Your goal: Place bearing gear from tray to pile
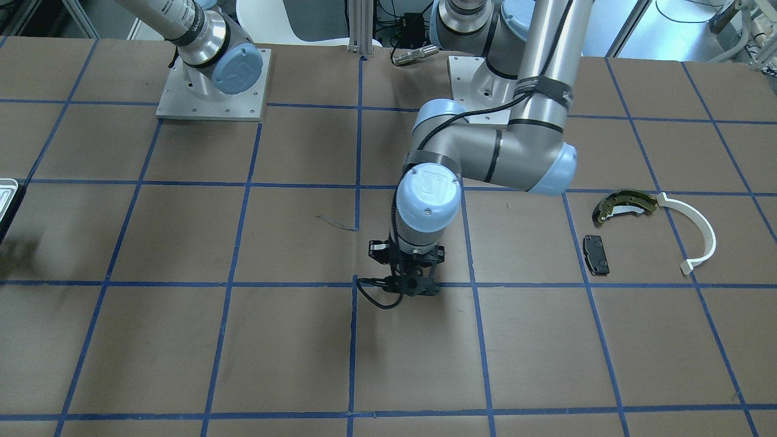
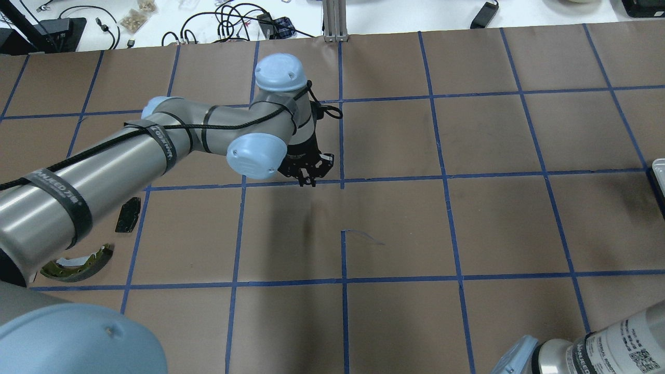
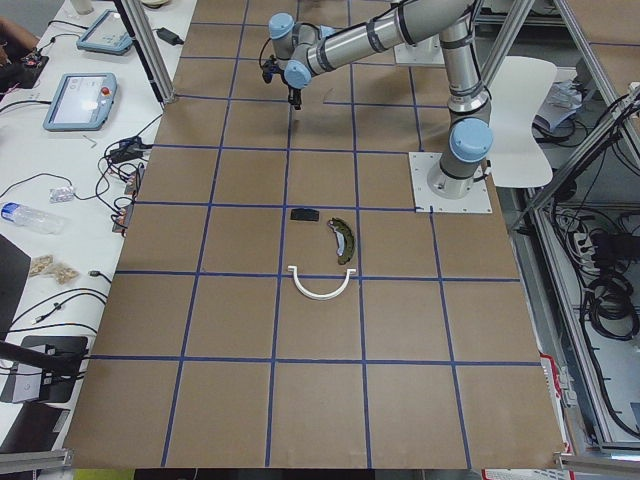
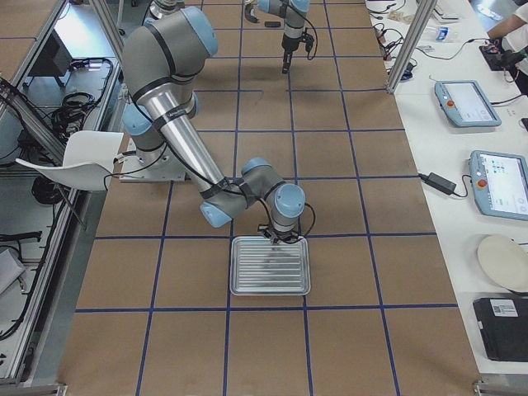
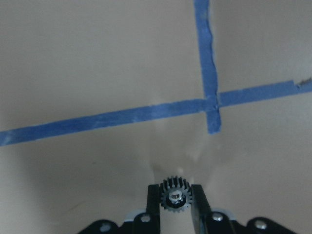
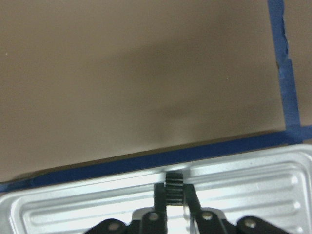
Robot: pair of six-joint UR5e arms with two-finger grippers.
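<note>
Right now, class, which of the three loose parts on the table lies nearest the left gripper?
The small black pad. It sits on the side of the group facing the left gripper, while the olive-gold brake shoe and the white arc strip lie beyond it.

Blue-grid tbl [image 2: 493, 228], white chair [image 3: 525, 95]

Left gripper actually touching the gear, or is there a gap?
Touching. The left wrist view shows the gear pinched in the left gripper, teeth against both fingers, no gap.
</note>
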